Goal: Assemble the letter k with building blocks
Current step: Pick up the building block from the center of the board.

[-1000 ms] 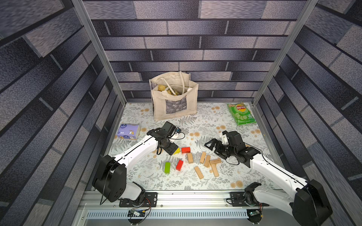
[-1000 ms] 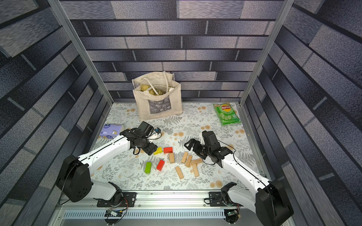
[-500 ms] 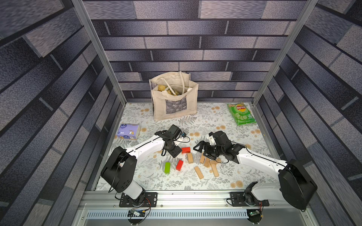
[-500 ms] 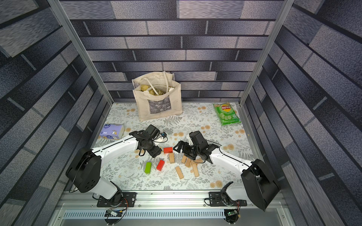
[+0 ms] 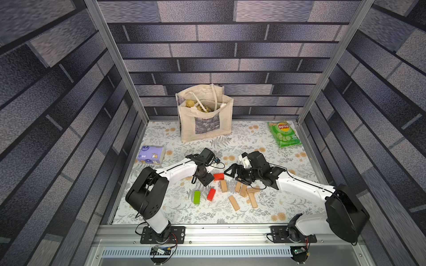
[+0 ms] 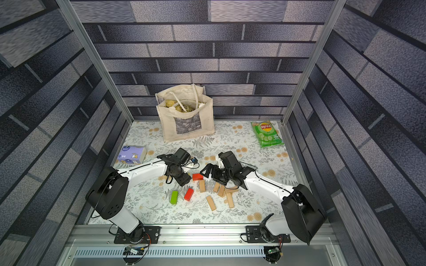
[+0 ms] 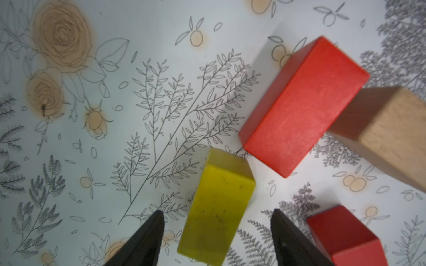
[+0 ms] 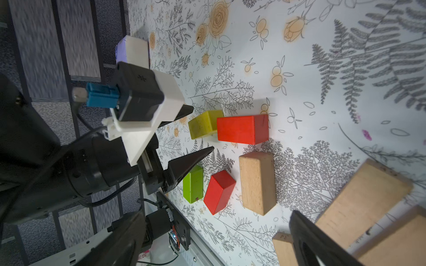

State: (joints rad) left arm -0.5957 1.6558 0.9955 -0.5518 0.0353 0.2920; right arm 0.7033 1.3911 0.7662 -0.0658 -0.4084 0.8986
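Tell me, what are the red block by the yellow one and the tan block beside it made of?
Red block: likely wood with matte red paint; faint grain shows through. Tan block: bare, unpainted wood; grain streaks are visible.

Loose wooden bricks, lying flat: yellow block just beside red block; green block beside second red block; six tan blocks scattered near these.
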